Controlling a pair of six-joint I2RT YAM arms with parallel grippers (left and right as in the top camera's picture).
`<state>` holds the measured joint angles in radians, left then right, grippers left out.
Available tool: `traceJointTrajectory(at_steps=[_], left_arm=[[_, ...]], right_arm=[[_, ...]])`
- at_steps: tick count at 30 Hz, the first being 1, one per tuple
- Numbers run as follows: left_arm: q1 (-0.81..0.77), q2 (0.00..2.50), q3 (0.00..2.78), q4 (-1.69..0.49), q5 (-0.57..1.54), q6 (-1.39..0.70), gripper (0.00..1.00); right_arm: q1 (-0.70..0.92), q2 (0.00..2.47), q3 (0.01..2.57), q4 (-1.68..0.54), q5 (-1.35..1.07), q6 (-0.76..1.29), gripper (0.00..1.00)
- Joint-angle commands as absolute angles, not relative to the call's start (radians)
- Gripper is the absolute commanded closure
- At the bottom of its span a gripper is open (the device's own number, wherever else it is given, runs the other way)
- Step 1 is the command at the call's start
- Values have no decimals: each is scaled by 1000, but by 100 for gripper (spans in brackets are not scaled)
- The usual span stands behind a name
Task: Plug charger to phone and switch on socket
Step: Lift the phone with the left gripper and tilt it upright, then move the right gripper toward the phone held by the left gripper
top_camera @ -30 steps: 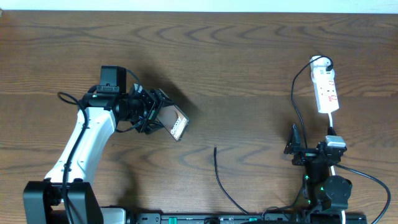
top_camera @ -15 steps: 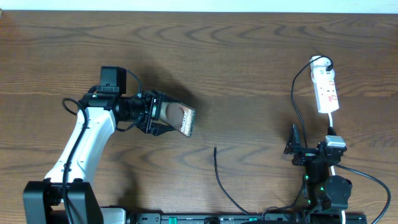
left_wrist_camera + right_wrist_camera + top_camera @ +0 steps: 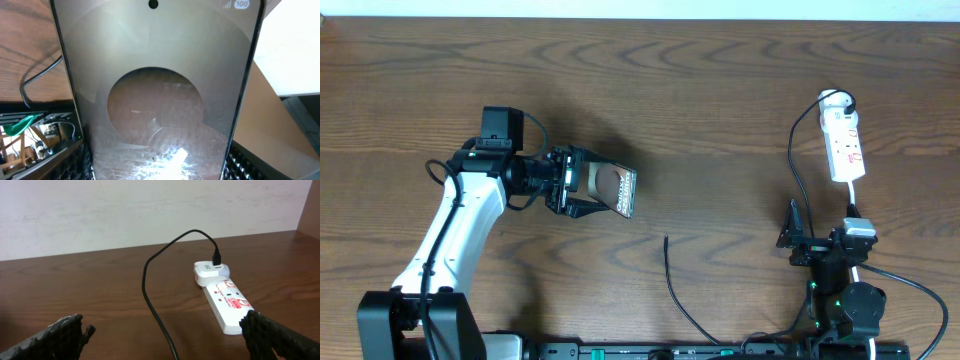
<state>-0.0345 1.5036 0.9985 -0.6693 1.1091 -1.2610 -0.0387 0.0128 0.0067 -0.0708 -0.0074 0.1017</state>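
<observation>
Phone (image 3: 613, 191) has been rotated slightly further since the earlier frame. It is clamped by its edges in the left gripper (image 3: 582, 190), lifted, far left of the socket (image 3: 844, 140). Charger (image 3: 669, 275) tip is laid unplugged, left of the socket. Right gripper (image 3: 798, 240) is spread wide and empty just below the socket.

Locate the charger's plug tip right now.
Overhead view: the plug tip lies free on the table near centre, just below and right of the phone held by the left gripper, far left of the socket.
</observation>
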Motion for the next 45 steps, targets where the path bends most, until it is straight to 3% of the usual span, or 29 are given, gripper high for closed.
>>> traceJointTrajectory(at_steps=[1, 28, 34, 45], left_arm=[[-34, 1479, 1003, -668, 1171, -1277, 92], [-34, 1479, 1003, -665, 1156, -1277, 93], [-34, 1479, 1003, -663, 1058, -1276, 93], [-34, 1480, 1003, -596, 908, -1266, 93]], right_arm=[[-31, 9, 6, -75, -10, 93, 1], [-31, 9, 6, -75, -15, 171, 1], [-31, 9, 14, -85, -73, 171, 1], [-31, 149, 261, -264, -113, 171, 1]])
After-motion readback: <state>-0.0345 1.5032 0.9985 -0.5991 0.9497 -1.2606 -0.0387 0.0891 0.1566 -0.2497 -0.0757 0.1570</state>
